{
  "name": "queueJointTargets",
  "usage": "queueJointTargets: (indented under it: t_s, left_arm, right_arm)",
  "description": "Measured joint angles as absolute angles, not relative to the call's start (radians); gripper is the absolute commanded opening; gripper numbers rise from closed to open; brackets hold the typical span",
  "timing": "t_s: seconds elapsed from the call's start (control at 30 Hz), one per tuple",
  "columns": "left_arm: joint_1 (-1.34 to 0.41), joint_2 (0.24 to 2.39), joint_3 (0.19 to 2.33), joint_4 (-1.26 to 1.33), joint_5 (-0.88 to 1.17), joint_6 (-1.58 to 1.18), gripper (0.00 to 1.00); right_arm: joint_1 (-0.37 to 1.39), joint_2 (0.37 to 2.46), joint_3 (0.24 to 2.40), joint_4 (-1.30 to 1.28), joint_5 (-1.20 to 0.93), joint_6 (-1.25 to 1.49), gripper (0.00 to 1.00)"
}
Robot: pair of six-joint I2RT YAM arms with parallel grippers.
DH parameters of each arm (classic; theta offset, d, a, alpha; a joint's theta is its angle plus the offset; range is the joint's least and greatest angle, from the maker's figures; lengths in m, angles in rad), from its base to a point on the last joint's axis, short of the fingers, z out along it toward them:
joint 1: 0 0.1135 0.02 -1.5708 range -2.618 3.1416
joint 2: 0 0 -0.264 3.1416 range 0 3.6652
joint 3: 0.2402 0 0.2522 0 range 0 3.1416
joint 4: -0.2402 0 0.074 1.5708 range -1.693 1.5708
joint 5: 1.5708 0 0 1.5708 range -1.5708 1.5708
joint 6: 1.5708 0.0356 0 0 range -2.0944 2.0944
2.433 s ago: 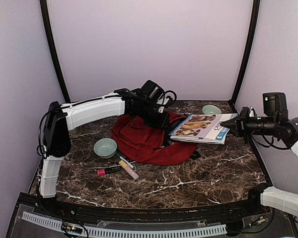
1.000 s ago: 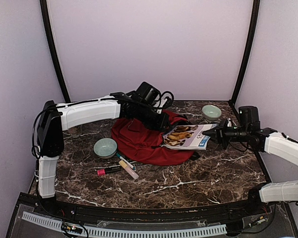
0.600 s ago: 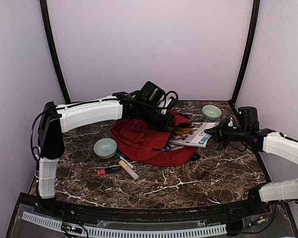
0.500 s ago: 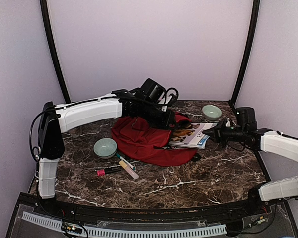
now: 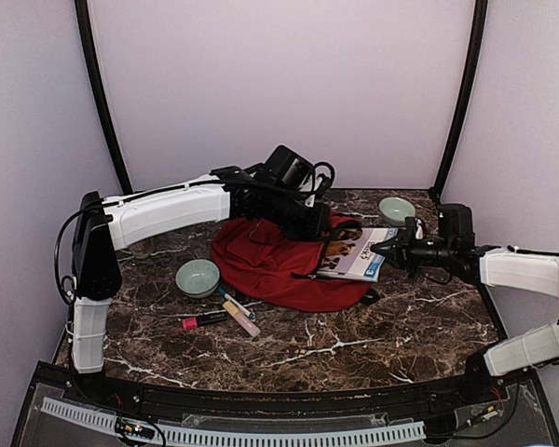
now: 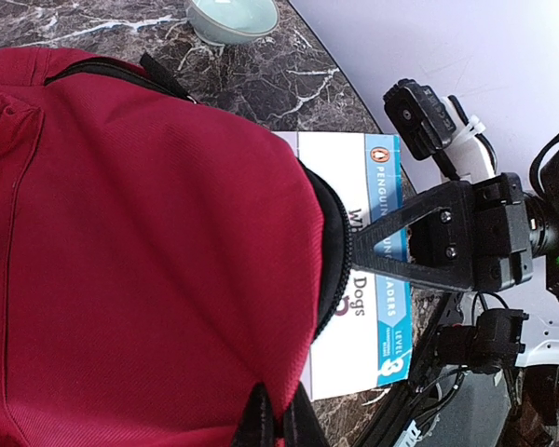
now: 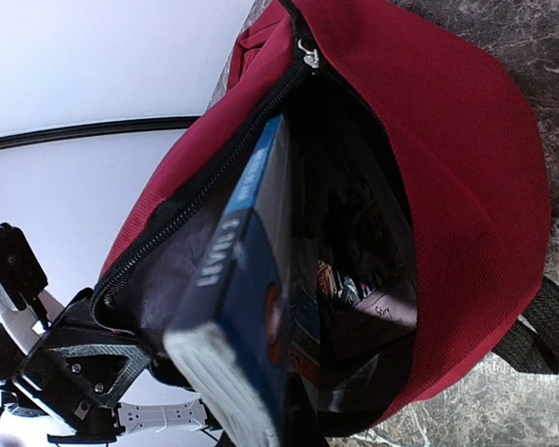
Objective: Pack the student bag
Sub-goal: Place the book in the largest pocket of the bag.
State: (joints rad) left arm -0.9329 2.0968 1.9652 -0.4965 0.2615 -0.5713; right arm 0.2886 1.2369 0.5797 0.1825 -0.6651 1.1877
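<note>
The dark-red student bag (image 5: 270,270) lies at the middle back of the table with its mouth facing right. My left gripper (image 5: 319,230) is shut on the bag's upper flap (image 6: 168,233), and red fabric is pinched between its fingertips (image 6: 261,419). This holds the zipped mouth (image 7: 354,233) open. My right gripper (image 5: 384,250) is shut on a stack of books (image 5: 359,251) with a dog cover. The stack's left half is inside the mouth. The right wrist view shows a blue book spine (image 7: 252,270) pointing into the dark interior. The right gripper's own jaws are mostly hidden under the books.
A pale green bowl (image 5: 197,276) sits left of the bag, and a second bowl (image 5: 396,207) stands at the back right. A pink marker (image 5: 203,320) and other pens (image 5: 241,318) lie in front of the bag. A black strap (image 5: 365,293) trails from its right side.
My right gripper has moved left with the books, sliding them further into the bag's mouth. The left gripper has lifted the flap slightly and keeps its hold.
</note>
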Motion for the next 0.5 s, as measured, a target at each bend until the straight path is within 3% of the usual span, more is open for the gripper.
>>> queueJointTargets:
  t_s: [0.5]
  left_arm:
    - [-0.934,2.1,1.994,-0.525,0.262,-0.615,0.0]
  right_arm:
    - [0.401,1.495,0.581,0.549,-0.571,1.192,0.0]
